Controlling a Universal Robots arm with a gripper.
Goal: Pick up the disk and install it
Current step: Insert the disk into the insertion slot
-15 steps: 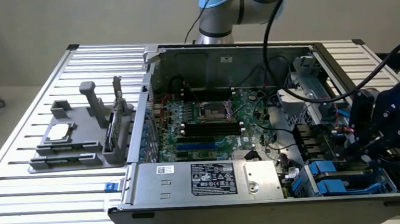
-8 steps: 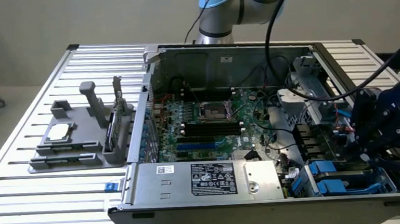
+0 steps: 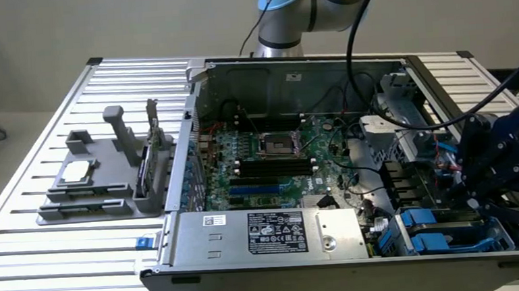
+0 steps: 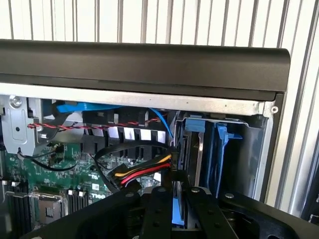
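The disk (image 4: 191,155) stands on edge in the drive bay at the corner of the open computer case (image 3: 200,98), with its blue carrier frame showing at its end. In the wrist view my gripper (image 4: 178,193) has its two black fingers (image 4: 158,204) close together on a blue strip of that frame. In the exterior view my gripper (image 3: 476,203) hangs over the bay at the case's near corner on the exterior view's right, above blue carrier parts (image 3: 424,225).
A second blue carrier (image 4: 224,135) sits beside the disk. Red, yellow and black cables (image 4: 144,172) run up to the bay. The case's black front panel (image 4: 144,64) borders it. A grey holder (image 3: 100,189) with a chip and an upright card stands at the exterior view's left.
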